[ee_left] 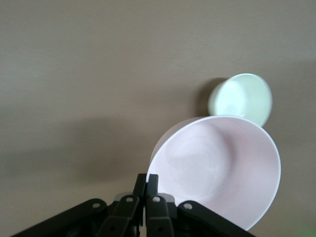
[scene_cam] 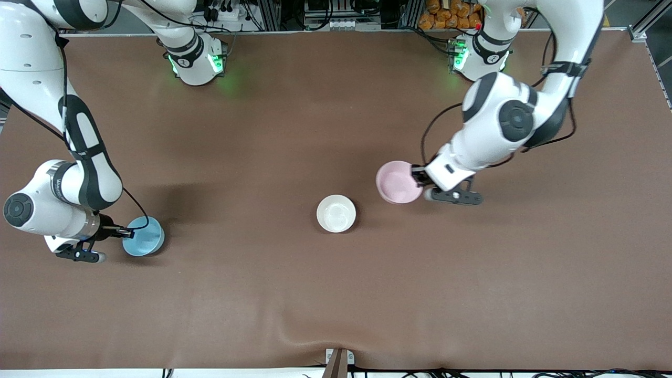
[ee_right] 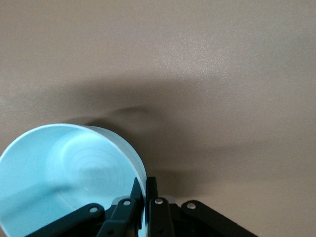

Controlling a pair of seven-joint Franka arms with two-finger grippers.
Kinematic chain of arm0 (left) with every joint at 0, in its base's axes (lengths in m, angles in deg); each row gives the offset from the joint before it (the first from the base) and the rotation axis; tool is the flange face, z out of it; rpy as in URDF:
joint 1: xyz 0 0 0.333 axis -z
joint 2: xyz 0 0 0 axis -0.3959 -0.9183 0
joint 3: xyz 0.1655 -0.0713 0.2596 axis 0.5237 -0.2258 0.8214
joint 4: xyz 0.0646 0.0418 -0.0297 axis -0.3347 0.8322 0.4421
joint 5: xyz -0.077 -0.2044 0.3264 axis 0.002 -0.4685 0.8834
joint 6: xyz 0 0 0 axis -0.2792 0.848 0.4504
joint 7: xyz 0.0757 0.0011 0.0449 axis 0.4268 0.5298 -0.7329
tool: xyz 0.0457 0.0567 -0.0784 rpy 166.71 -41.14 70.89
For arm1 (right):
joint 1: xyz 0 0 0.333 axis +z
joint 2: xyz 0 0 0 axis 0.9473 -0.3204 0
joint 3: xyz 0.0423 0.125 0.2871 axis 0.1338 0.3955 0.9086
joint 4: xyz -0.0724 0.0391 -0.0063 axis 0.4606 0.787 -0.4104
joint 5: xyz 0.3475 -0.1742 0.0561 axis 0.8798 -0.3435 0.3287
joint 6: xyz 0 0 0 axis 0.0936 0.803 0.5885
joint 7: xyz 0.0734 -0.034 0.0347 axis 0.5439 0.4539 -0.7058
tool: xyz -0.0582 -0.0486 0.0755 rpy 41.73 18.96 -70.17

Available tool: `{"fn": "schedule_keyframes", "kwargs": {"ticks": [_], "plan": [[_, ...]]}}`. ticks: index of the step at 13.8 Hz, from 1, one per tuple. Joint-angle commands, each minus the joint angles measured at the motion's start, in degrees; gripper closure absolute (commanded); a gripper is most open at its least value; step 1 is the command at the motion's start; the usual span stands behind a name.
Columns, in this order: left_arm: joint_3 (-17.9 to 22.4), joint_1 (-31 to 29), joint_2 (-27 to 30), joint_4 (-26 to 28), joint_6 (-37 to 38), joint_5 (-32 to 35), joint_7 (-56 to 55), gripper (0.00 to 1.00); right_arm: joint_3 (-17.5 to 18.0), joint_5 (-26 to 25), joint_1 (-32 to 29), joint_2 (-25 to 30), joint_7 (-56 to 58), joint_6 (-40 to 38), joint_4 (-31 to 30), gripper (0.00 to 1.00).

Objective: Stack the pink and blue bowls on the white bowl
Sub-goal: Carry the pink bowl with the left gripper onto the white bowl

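The white bowl [scene_cam: 336, 213] stands upright near the middle of the table. It also shows in the left wrist view [ee_left: 242, 96]. My left gripper [scene_cam: 419, 176] [ee_left: 146, 178] is shut on the rim of the pale pink bowl [scene_cam: 396, 182] [ee_left: 222, 168]. It holds that bowl tilted, beside the white bowl toward the left arm's end. My right gripper [scene_cam: 124, 231] [ee_right: 146, 182] is shut on the rim of the sky blue bowl [scene_cam: 144, 237] [ee_right: 64, 173], tilted, at the right arm's end of the table. I cannot tell whether the blue bowl touches the table.
A brown cloth [scene_cam: 336, 294] covers the table, with a wrinkle near the front edge [scene_cam: 294, 328]. A small bracket [scene_cam: 338, 362] sits at the middle of the front edge. The arm bases [scene_cam: 197, 60] [scene_cam: 480, 58] stand along the table's back edge.
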Motion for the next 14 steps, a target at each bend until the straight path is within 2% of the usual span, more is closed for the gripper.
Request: {"fn": "schedule_keyframes", "kwargs": {"ticks": [1, 6, 10, 11, 13, 14], "plan": [[0.3, 4.2, -6.2, -7.5, 1.1, 0.0, -6.1, 1.0, 0.2, 0.2, -0.6, 3.4, 0.4, -0.1, -2.3, 1.0], [0.7, 10.1, -14.8, -16.5, 1.0, 0.9, -16.1, 1.0, 0.2, 0.2, -0.7, 12.3, 3.5, -7.3, -2.4, 1.0], [1.3, 12.2, -19.1, -19.0, 0.8, 1.9, -17.0, 1.0, 0.5, 0.3, -0.5, 20.6, 3.6, -16.5, -2.1, 1.0], [1.3, 12.3, -19.8, -19.0, 0.5, 2.6, -17.0, 1.0, 0.5, 1.1, -0.1, 22.4, 3.5, -18.7, -2.0, 1.0], [2.2, 12.5, -21.5, -19.1, -1.3, 3.1, -16.8, 1.0, 0.5, 7.0, 0.1, 24.9, 3.1, -24.1, -2.0, 1.0], [2.3, 12.6, -22.5, -19.1, -2.7, 3.1, -16.6, 1.0, 0.5, 8.2, 0.1, 25.1, 2.9, -24.5, -2.0, 1.0]]}}
